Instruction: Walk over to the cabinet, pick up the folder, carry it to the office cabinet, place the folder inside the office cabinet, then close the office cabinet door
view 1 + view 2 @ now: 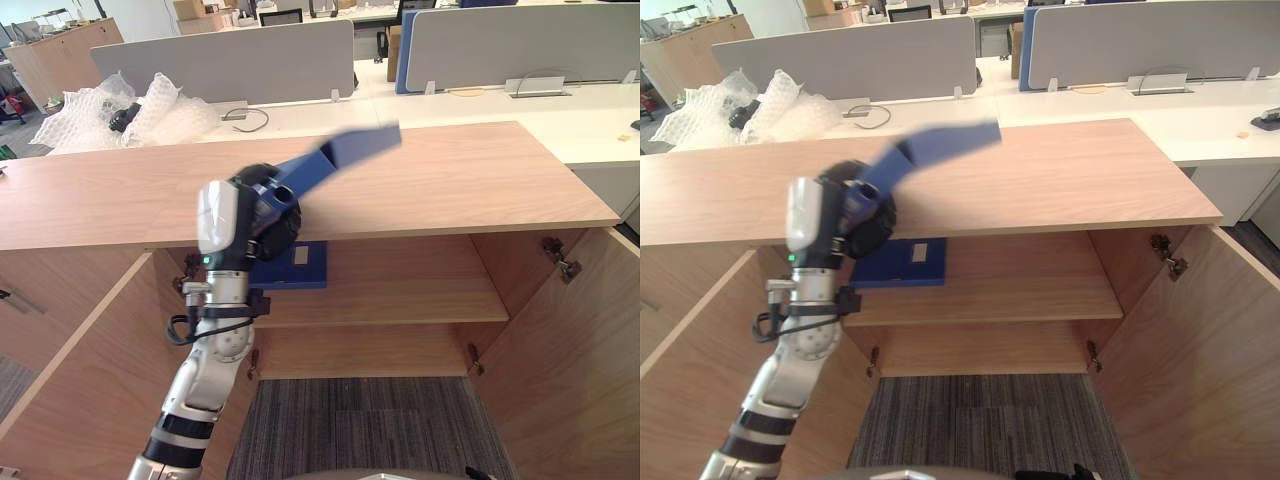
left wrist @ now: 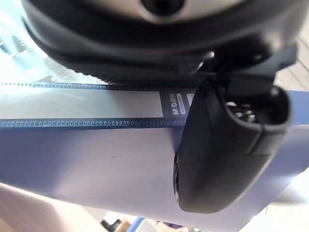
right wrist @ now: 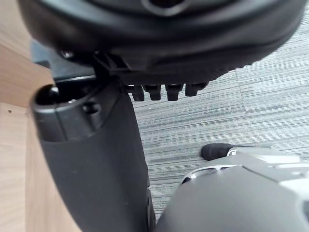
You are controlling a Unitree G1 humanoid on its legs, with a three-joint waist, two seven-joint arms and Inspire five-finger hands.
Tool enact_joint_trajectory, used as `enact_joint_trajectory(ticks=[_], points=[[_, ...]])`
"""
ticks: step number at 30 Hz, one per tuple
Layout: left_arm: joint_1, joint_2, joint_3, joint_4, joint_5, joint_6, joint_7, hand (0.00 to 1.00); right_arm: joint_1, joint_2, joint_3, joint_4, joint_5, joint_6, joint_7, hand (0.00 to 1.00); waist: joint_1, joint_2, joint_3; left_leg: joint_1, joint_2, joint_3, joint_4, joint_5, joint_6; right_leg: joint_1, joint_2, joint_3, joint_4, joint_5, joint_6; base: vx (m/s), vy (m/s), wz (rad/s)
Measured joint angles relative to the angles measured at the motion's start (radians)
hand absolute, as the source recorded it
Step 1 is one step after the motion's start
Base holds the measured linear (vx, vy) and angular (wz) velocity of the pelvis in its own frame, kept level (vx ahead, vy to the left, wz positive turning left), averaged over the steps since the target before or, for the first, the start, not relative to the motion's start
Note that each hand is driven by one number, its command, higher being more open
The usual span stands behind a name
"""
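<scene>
My left hand [image 1: 255, 215] is raised in front of the cabinet's top edge and is shut on a blue folder [image 1: 350, 150]. The folder slants up and to the right over the wooden cabinet top [image 1: 470, 180]. In the left wrist view my thumb [image 2: 227, 145] presses on the folder's blue cover [image 2: 96, 159]. A second blue folder [image 1: 297, 268] with a white label lies flat at the left end of the shelf [image 1: 410, 290] inside the cabinet. My right hand [image 3: 96, 159] hangs low over the carpet with straight fingers and holds nothing.
Both cabinet doors stand open, the left door [image 1: 70, 340] and the right door [image 1: 570, 340]. Bubble wrap [image 1: 120, 110] lies on the desk behind the cabinet, beside grey desk dividers [image 1: 230, 60]. Striped carpet [image 1: 360, 420] runs in front of the cabinet.
</scene>
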Motion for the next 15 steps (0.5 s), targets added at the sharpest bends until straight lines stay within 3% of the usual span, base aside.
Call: enact_joint_trajectory(ticks=[1,3,6,10,12,15], points=[[0.015,-0.003,0.014,-0.026,-0.097,-0.021,-0.013,0.0,0.007,0.0,0.007,-0.014,0.026,-0.001,-0.005,1.0,0.001,0.0,0.0,-0.002,0.0,0.001,0.0,0.0,0.0,-0.002,0.0,0.001,0.001,0.0,0.0,-0.01,0.031,-0.06],[0.089,-0.03,0.042,-0.108,-0.446,-0.077,-0.061,0.0,0.03,0.014,0.015,-0.085,0.116,-0.004,-0.031,1.0,0.006,-0.005,0.003,-0.009,0.002,0.007,0.002,0.0,0.0,-0.016,0.0,0.008,0.007,0.001,0.0,0.0,0.028,-0.07],[0.172,-0.076,0.062,-0.172,-0.735,-0.095,-0.111,0.0,0.07,0.056,0.015,-0.272,0.208,-0.014,-0.071,1.0,0.012,-0.015,0.007,-0.022,0.005,0.014,0.006,0.002,0.002,-0.038,0.003,0.017,0.017,0.002,-0.002,0.0,0.027,-0.08],[0.234,-0.102,0.092,-0.211,-1.017,-0.096,-0.153,0.0,0.116,0.11,0.016,-0.505,0.328,-0.06,-0.121,1.0,0.012,-0.023,0.01,-0.024,0.007,0.027,0.006,0.002,0.002,-0.052,0.001,0.032,0.027,0.003,-0.002,0.0,0.027,-0.1],[0.264,-0.135,0.104,-0.219,-1.149,-0.095,-0.184,0.0,0.147,0.142,0.017,-0.638,0.472,-0.089,-0.124,1.0,0.012,-0.023,0.01,-0.022,0.007,0.032,0.006,0.002,0.002,-0.056,0.001,0.038,0.032,0.003,-0.002,-0.01,0.024,-0.07],[0.291,-0.175,0.116,-0.238,-1.238,-0.095,-0.2,0.0,0.203,0.162,0.035,-0.836,0.556,-0.097,-0.135,1.0,0.012,-0.019,0.011,-0.02,0.01,0.046,0.007,0.002,0.002,-0.066,0.002,0.053,0.041,0.003,-0.002,-0.02,0.023,-0.14]])
